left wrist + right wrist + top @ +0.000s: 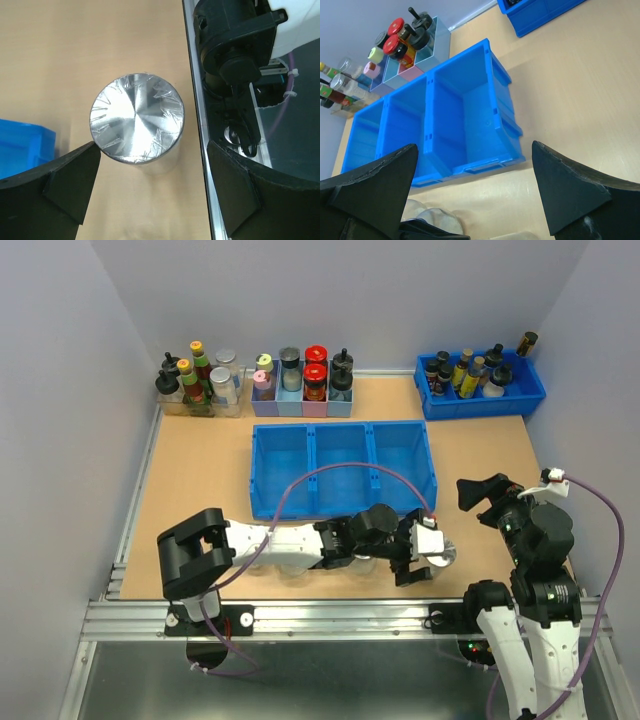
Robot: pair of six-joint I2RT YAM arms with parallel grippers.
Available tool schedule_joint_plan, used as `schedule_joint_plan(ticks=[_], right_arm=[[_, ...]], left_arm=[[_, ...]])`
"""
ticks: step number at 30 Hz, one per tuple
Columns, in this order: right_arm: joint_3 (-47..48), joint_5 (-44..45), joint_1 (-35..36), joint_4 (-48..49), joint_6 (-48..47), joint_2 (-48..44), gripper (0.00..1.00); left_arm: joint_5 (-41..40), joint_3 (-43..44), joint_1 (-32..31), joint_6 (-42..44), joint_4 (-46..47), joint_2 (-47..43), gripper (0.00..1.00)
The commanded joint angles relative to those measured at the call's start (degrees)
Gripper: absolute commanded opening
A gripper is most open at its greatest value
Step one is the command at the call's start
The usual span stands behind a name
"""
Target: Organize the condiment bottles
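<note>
**Claw state.** The left gripper (152,152) is standing wide open and holding nothing. It is bracketing the squat clear glass jar with the flat silver lid (137,117). One finger is sitting just beside the lid's edge, and the other is well apart from it. The right gripper (474,149) is also hanging spread and empty, off to the right above the light wooden table (75,50).

**Location of the task item.** The lidded jar is standing upright on the table near its front edge. It is just beside the aluminium edge rail (197,130) and outside the blue three-compartment plastic bin (258,475).

**Hazards.**
- The jar is sitting off-centre between the fingers. On closing, the nearer finger is likely to meet it first and push it toward the rail, or tip it.
- Smooth glass and a slick lid are giving little grip, so a shallow pinch may let the jar slip.
- The other clear glass jars (437,220) are sitting close under the left arm, and a sweeping move may knock them.

**View comparison.**
- The left wrist view is showing the off-centre alignment, but finger height against the jar cannot be told.
- The top view is showing the arm's reach and the empty bin.
- The right wrist view is showing the neighbouring jars most plainly.
</note>
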Motion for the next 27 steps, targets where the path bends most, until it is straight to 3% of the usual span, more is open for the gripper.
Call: schedule_joint_plan(ticks=[1, 18, 27], right_arm=[[2.7, 0.9, 0.1, 0.8, 0.2, -0.1, 1.0], [2.6, 1.3, 0.1, 0.7, 0.4, 1.6, 1.0], [2.7, 1.3, 0.1, 0.5, 0.7, 1.9, 1.0]], left_arm=[[3.4, 4.0, -0.4, -1.7, 4.0, 0.3, 0.99], [1.7, 7.2, -0.4, -6.2, 13.5, 9.5, 0.99], [6.1, 6.8, -0.4, -11.1, 20.6, 10.2, 0.96]])
